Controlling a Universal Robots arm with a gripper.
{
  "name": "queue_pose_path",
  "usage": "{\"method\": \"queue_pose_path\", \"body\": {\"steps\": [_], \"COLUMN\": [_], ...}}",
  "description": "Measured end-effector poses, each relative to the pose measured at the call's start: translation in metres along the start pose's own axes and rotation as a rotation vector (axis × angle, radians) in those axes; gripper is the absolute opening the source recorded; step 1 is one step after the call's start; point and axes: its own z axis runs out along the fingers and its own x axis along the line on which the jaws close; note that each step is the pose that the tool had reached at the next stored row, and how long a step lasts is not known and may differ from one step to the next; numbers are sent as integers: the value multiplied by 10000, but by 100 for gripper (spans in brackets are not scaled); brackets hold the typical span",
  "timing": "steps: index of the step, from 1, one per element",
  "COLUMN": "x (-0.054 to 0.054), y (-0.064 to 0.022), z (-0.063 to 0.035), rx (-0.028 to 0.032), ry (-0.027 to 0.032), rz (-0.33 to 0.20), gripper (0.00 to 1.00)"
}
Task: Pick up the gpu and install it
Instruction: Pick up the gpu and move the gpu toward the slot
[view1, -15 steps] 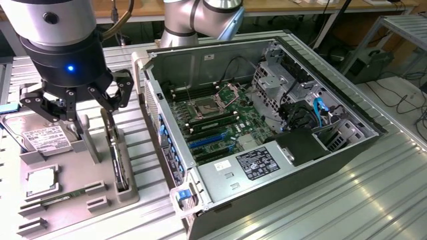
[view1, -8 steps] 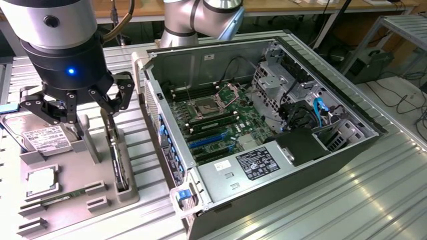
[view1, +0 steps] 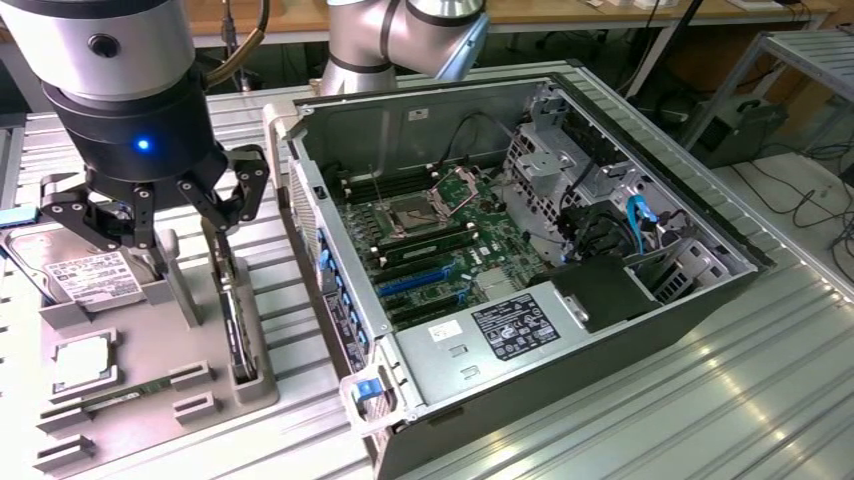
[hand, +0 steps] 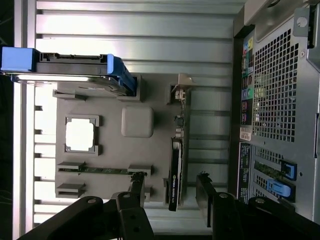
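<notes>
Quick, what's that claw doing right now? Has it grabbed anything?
Gripper: open, holding nothing; its two fingers stand on either side of the gpu, not closed on it.

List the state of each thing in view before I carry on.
gripper: open, over the gpu, not closed on it.
gpu: on edge in a slot of the tray, not installed.
hard drive: resting in its tray holder.
processor: flat in its tray recess.
memory stick: in its tray slot.
computer case: side open, motherboard exposed.
</notes>
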Motion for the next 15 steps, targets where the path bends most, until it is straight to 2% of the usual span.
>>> {"method": "queue_pose_path", "body": {"steps": [15], "x": [-2], "y": [-12], "z": [60], "rx": [-1], "ry": [1], "rz": [-1], "gripper": [54]}}
